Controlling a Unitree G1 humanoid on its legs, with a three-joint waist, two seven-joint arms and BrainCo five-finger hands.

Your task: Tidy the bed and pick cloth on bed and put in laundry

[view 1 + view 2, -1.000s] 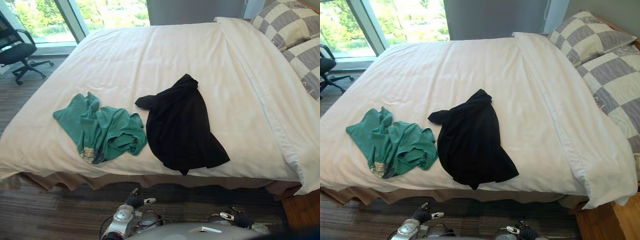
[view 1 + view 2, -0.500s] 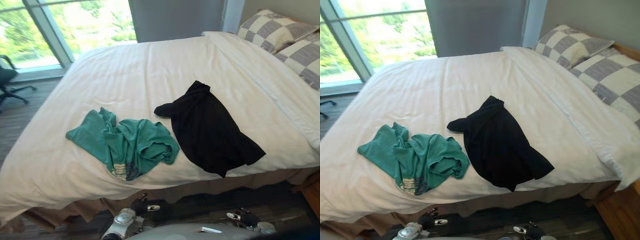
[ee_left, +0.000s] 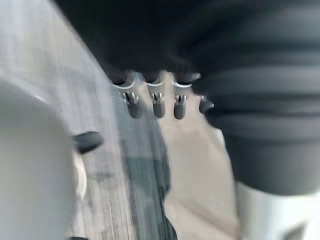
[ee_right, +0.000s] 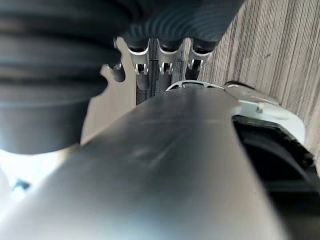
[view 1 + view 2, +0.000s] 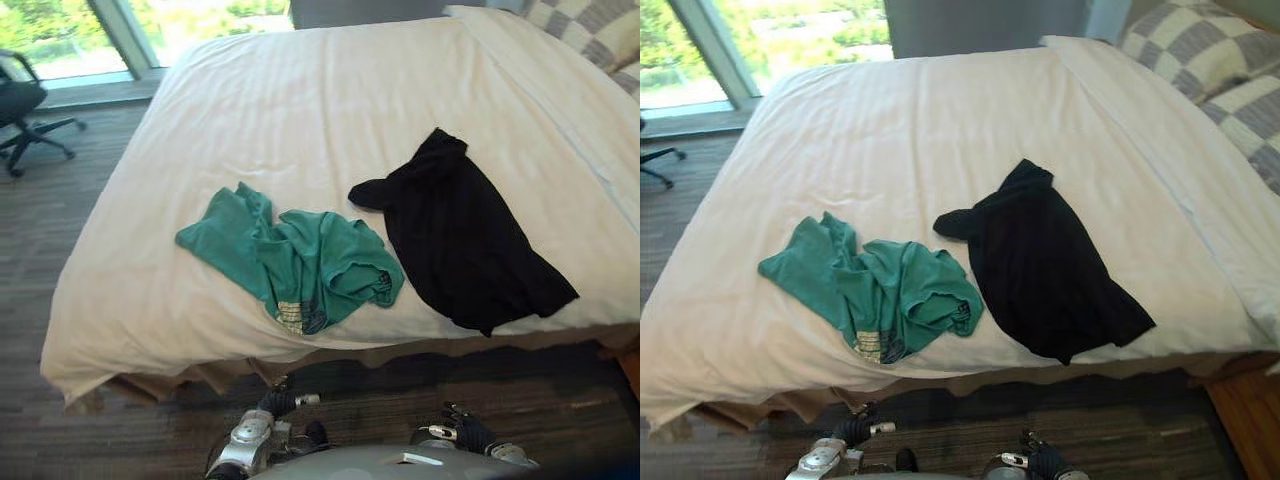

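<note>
A crumpled green cloth (image 5: 300, 262) lies near the front edge of the bed's white duvet (image 5: 300, 110). Just to its right a black cloth (image 5: 460, 240) lies spread out, its lower end close to the bed's edge. The two cloths sit side by side, almost touching. My left hand (image 3: 156, 102) hangs at my side over the dark floor, fingers straight and holding nothing. My right hand (image 4: 167, 60) hangs the same way on the other side, fingers straight and empty. Both hands are well short of the bed.
Checkered pillows (image 5: 1200, 45) lie at the head of the bed, far right. A black office chair (image 5: 20, 100) stands on the floor at the far left by the window (image 5: 790, 40). Dark carpet runs along the bed's front, with wooden flooring (image 5: 1250, 420) at lower right.
The whole picture has shifted, so the camera has moved: the bed now sits further right. Both cloths lie on the duvet as before.
</note>
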